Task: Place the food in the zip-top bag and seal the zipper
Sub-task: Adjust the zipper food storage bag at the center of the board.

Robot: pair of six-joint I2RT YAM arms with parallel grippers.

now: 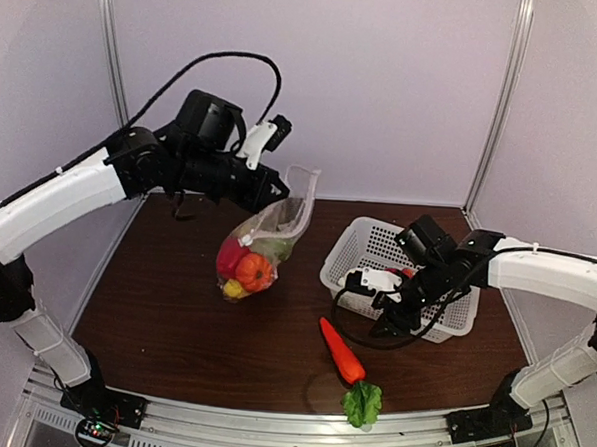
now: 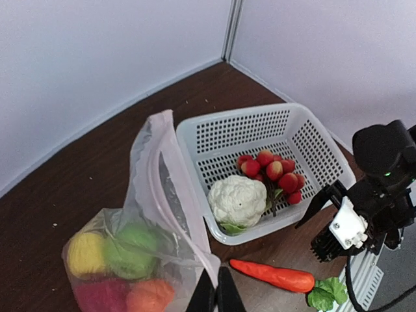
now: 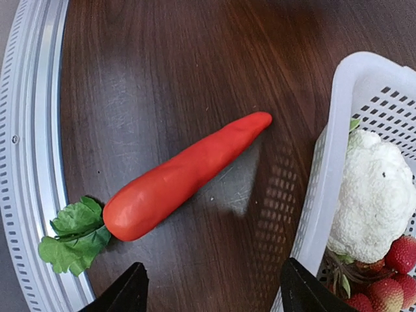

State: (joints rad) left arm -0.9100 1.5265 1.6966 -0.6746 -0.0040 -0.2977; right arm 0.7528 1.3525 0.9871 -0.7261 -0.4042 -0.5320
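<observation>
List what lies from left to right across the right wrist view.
silver perforated metal table rail → orange-red plastic toy carrot with green leaves → white plastic mesh basket → white toy cauliflower inside that basket

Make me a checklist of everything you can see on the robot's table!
Surface: dark wooden table, bare in the middle.
Job's things: zip-top bag hangs lifted, with red, orange, yellow and green food inside; carrot lies on the table; cauliflower and strawberries sit in the basket.
Clutter: white mesh basket on the right side.
Grippers: left fingers shut on the bag's mouth edge; right fingers open above the carrot.
Cables: black cable loops over the left arm; another lies by the basket.
Surroundings: pale walls, metal rail at the near edge.
</observation>
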